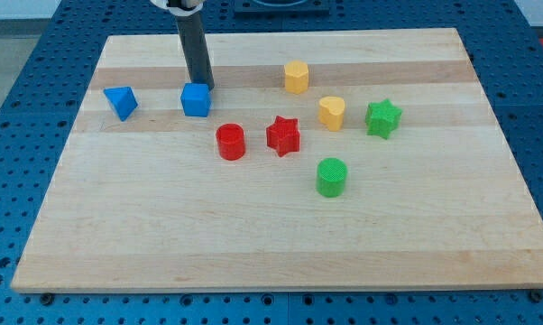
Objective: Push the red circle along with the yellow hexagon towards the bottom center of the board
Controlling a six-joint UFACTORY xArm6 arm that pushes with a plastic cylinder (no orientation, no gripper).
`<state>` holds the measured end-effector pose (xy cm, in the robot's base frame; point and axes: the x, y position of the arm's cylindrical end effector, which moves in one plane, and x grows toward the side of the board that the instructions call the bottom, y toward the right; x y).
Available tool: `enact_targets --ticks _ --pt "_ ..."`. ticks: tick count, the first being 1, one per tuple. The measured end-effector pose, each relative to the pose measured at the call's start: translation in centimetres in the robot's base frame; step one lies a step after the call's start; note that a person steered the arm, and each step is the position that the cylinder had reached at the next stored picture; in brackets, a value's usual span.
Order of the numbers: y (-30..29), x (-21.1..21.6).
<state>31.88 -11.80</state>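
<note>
The red circle (230, 142) stands left of the board's middle, with a red star (283, 135) just to its right. The yellow hexagon (296, 77) stands near the view's top, above and right of the red star. My tip (205, 87) touches down just above the right top corner of a blue cube (196, 100). The tip is up and left of the red circle and well left of the yellow hexagon, touching neither.
A blue triangular block (121, 102) sits at the left. A yellow heart (332, 112) and a green star (382, 117) sit at the right. A green circle (331, 177) sits below them. The wooden board (271, 253) lies on a blue perforated table.
</note>
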Motion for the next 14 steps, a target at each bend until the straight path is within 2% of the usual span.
enact_targets --ticks 1,3,6,7,10,12,14 --pt "2.4 -0.4" --pt "5.2 -4.8" --pt "14.0 -5.2" --pt "15.2 -4.2" --pt "13.7 9.4" --pt "13.7 11.3" --pt "14.4 9.7"
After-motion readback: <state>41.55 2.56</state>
